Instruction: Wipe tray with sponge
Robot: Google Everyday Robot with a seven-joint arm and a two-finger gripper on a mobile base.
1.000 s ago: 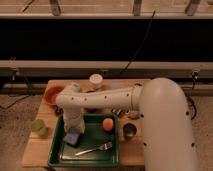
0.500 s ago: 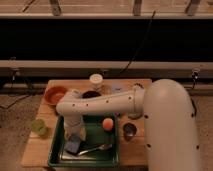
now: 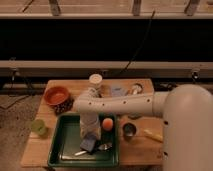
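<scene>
Nearest to me, the tray [image 3: 59,150] sits at the near left of the desk [image 3: 145,150], long side running left to right. Inside it I count one sponge [image 3: 89,144], blue-grey, lying on the tray floor right of centre, and one pale utensil [image 3: 95,149], probably a fork, under the sponge, sticking out on both sides.

The end effector [image 3: 90,136] comes straight down from the arm onto the sponge. I read it as clamped shut on the sponge and pressing it to the tray floor, which is the posture a wipe needs: block flat, load from above. My judgement: the wiping stroke is in hand, not finished. The utensil lies in the likely sweep path and may get pushed.

One orange ball-like object [image 3: 107,123] sits at the tray's far right, close beside the arm's wrist; I cannot tell whether it rests inside the rim or on it.

Right of the tray: one small metal cup [image 3: 129,130], and one pale stick-like item [image 3: 152,135] beyond it.

Left of the tray: one green cup [image 3: 38,126].

Farther back: one red-orange bowl [image 3: 56,95] at far left, one white lidded cup [image 3: 95,80] mid-desk, and one pale bluish flat piece [image 3: 118,91] to its right. The arm spans the desk from the right.
</scene>
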